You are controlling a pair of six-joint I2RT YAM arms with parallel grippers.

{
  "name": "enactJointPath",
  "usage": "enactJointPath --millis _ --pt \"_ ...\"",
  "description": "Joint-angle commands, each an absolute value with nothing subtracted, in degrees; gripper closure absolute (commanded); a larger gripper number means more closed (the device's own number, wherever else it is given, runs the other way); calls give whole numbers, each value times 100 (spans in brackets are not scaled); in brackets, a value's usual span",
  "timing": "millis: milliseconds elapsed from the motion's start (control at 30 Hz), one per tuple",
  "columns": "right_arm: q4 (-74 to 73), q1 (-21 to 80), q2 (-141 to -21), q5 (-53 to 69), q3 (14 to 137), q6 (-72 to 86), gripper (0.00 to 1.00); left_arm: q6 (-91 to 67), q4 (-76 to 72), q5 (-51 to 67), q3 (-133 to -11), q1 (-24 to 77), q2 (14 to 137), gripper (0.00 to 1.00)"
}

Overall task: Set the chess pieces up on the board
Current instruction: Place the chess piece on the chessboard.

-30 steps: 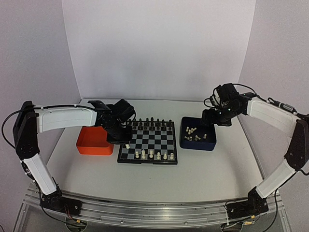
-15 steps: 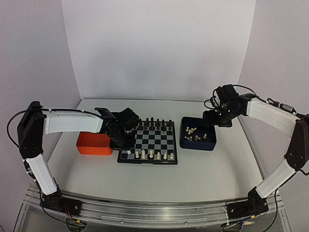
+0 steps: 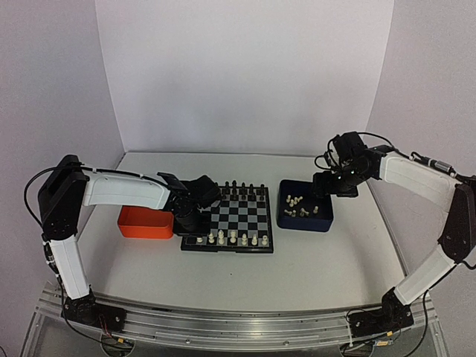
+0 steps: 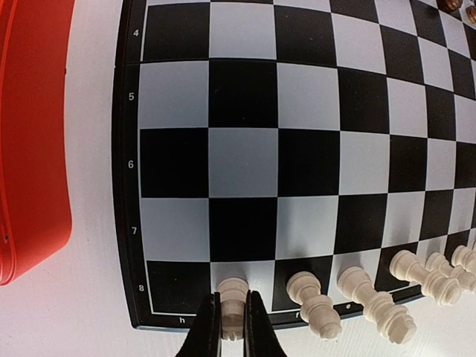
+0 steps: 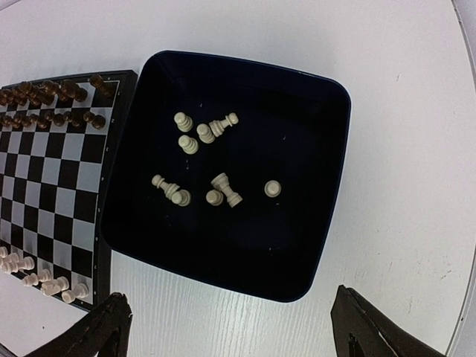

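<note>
1. Top external view: the orange tray (image 3: 141,223) is sitting left of centre, with the left arm crossing in front of its right end and hiding that part.
2. Just to its right, the left gripper (image 3: 195,232) is reaching down at the lower-left corner of the board (image 3: 238,216). From this height the wrist is covering the fingers, so the grip is not readable here.
3. The left wrist view is showing it plainly. At bottom centre the jaws are standing narrow, pinching a single cream piece (image 4: 233,291) between the fingers (image 4: 210,331). The piece is standing upright over the second square from the corner in the bottom row, the one marked 8. The fingers are gripping its upper part and hiding the letter beneath it, and contact with the square is hard to make out.
4. To the right along that same row, more cream chess pieces (image 4: 312,297) are standing, the last ones being cut off by the right edge of the frame.
5. Black pieces (image 3: 234,186) are lining the board's upper edge, too small to tell apart.
6. Right of the board and just beside it, the dark blue tray (image 5: 327,245) is holding a loose scatter of cream chess pieces, some lying on their sides.
7. The right gripper (image 5: 230,294) is hovering above the tray with its jaws spread wide and nothing between them. Only its two dark fingertips (image 5: 108,327) are showing, in the bottom corners of the right wrist view.
</note>
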State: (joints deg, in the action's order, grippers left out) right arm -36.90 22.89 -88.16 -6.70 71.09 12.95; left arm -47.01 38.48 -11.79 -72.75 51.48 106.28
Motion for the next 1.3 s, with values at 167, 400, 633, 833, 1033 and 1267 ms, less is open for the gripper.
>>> enactJointPath --millis 167,400,633,833,1033,1267 --pt "-3613 2259 -8620 -791 7075 1232 9 -4816 3658 -1359 -7301 5177 10594 100" --pt "-3616 2247 -8597 -822 7058 1222 9 -4815 3632 -1258 -7285 5182 10624 100" --pt "-3621 2239 -8566 -848 7039 1202 9 -4795 3625 -1257 -7272 5192 10678 100" --pt "-3621 2236 -8530 -928 7017 1169 9 -4735 3727 -1283 -7354 5207 10771 100" --pt "-3621 2235 -8507 -959 7005 1144 8 -4671 3726 -1196 -7350 5221 10848 93" --pt "-3621 2235 -8504 -923 6996 1136 8 -4703 3944 -1351 -7396 5221 10811 91"
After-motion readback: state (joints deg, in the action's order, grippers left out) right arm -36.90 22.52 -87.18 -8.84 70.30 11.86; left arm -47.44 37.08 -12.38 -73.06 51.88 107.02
